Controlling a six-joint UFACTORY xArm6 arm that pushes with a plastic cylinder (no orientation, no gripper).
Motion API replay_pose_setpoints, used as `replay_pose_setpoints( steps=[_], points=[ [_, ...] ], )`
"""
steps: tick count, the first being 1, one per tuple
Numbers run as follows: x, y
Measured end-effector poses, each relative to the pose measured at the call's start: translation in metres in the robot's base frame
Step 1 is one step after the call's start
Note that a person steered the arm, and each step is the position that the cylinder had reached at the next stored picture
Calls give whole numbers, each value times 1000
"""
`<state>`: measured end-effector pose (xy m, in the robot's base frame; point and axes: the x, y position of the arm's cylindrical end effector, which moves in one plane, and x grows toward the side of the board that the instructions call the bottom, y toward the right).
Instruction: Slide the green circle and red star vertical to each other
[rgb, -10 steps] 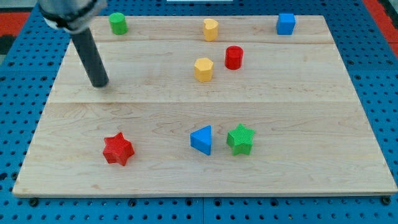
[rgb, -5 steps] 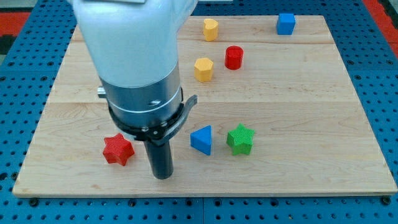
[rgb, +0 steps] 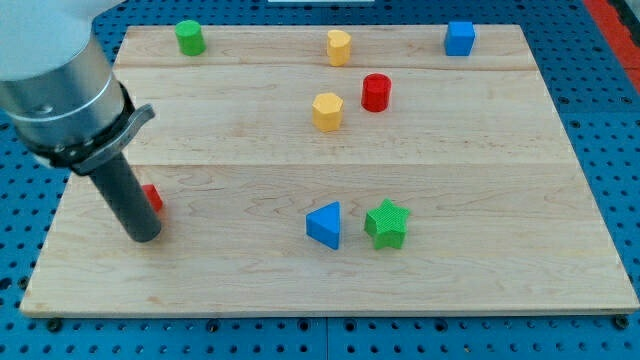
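Observation:
The green circle (rgb: 189, 38) stands at the board's top left. The red star (rgb: 152, 197) is at the lower left, mostly hidden behind my rod; only a small red part shows to the rod's right. My tip (rgb: 143, 238) rests on the board just below and slightly left of that red part, against or very near the star. The green circle is far above, slightly to the right of the star.
A yellow block (rgb: 339, 46) and a blue cube (rgb: 459, 37) sit at the top. A yellow hexagon (rgb: 327, 110) and a red cylinder (rgb: 376, 92) are in the middle. A blue triangle (rgb: 324, 224) and a green star (rgb: 386, 223) are at the lower middle.
My rod swept from the upper left down to the right of the red star, then moved left. The red star slid left and slightly up, now behind the rod.

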<state>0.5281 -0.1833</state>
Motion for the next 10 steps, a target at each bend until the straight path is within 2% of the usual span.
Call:
replay_pose_setpoints(
  steps=[2, 3, 4, 5, 6, 10],
  points=[
    [-43, 2],
    [-14, 6],
    [-21, -27],
    [-63, -23],
    [-82, -23],
    [-91, -23]
  ],
)
